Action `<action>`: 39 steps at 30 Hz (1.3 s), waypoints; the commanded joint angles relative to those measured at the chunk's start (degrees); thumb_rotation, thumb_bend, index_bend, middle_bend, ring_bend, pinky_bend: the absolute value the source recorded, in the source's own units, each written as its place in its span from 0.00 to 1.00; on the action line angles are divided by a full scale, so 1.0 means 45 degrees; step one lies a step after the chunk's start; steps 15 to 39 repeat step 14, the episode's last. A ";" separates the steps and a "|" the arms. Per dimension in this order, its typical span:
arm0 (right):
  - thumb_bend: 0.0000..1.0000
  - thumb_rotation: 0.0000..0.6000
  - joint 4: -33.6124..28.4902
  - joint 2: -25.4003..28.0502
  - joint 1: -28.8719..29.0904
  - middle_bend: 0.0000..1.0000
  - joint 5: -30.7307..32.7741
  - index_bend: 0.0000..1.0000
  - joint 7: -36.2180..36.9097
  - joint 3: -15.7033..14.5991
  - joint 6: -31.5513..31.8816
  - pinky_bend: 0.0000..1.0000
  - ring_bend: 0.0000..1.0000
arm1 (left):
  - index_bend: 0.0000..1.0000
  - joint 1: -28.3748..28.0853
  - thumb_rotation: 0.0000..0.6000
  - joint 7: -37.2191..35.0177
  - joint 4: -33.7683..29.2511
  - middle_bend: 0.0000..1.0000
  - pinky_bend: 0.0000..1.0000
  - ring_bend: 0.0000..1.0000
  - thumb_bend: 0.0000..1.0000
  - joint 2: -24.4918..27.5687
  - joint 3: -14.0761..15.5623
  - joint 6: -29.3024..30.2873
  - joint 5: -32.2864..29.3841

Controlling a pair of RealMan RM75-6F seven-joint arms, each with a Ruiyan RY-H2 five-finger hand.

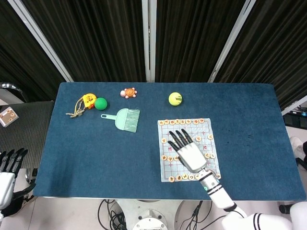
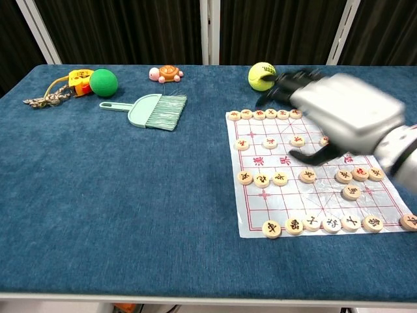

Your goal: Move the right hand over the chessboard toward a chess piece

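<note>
The chessboard (image 1: 204, 129) (image 2: 293, 195) is a white sheet with a red grid on the right half of the blue table. Round wooden chess pieces line its far and near edges, and a row of three pieces (image 2: 262, 179) lies at its left-middle. My right hand (image 1: 189, 151) (image 2: 339, 111) hovers above the board, open, fingers spread and holding nothing. In the chest view it is raised and blurred over the board's far right part. My left hand (image 1: 8, 163) hangs off the table at the lower left, open, with its fingers straight and apart.
Beyond the board lies a yellow tennis ball (image 1: 175, 98) (image 2: 261, 75). Further left are a mint hand brush (image 1: 123, 119) (image 2: 153, 109), a toy turtle (image 1: 128, 92), a green ball (image 1: 100, 103) and an orange toy with cord (image 1: 82, 104).
</note>
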 commanded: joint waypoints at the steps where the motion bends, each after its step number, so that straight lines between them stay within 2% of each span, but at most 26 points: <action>1: 0.22 1.00 -0.1410 0.2531 -0.1686 0.00 -0.1992 0.04 0.1152 -0.0960 0.2919 0.00 0.00 | 0.05 -0.0053 1.00 0.0091 -0.0099 0.05 0.00 0.00 0.10 0.0050 -0.0012 -0.0071 0.0021; 3: 0.22 1.00 -0.1382 0.3422 -0.2455 0.00 -0.2195 0.00 0.1703 -0.1336 0.3887 0.00 0.00 | 0.05 -0.0118 1.00 0.0185 -0.0179 0.05 0.00 0.00 0.10 0.0085 -0.0046 -0.0130 0.0038; 6: 0.21 1.00 -0.1016 0.4241 -0.3372 0.00 -0.1941 0.00 0.2622 -0.1675 0.4713 0.00 0.00 | 0.05 -0.0193 1.00 0.0333 -0.0235 0.05 0.00 0.00 0.10 0.0083 -0.0098 -0.0180 0.0062; 10: 0.21 1.00 -0.0354 0.4574 -0.4417 0.00 -0.1143 0.00 0.3803 -0.1802 0.5338 0.00 0.00 | 0.05 -0.0262 1.00 0.0483 -0.0295 0.05 0.00 0.00 0.10 0.0063 -0.0111 -0.0316 0.0024; 14: 0.21 1.00 0.0404 0.4620 -0.5115 0.00 -0.0522 0.00 0.4867 -0.1637 0.5692 0.00 0.00 | 0.05 -0.0369 1.00 0.0606 -0.0323 0.05 0.00 0.00 0.10 0.0028 -0.0141 -0.0492 -0.0020; 39: 0.21 1.00 0.0404 0.4620 -0.5115 0.00 -0.0522 0.00 0.4867 -0.1637 0.5692 0.00 0.00 | 0.05 -0.0369 1.00 0.0606 -0.0323 0.05 0.00 0.00 0.10 0.0028 -0.0141 -0.0492 -0.0020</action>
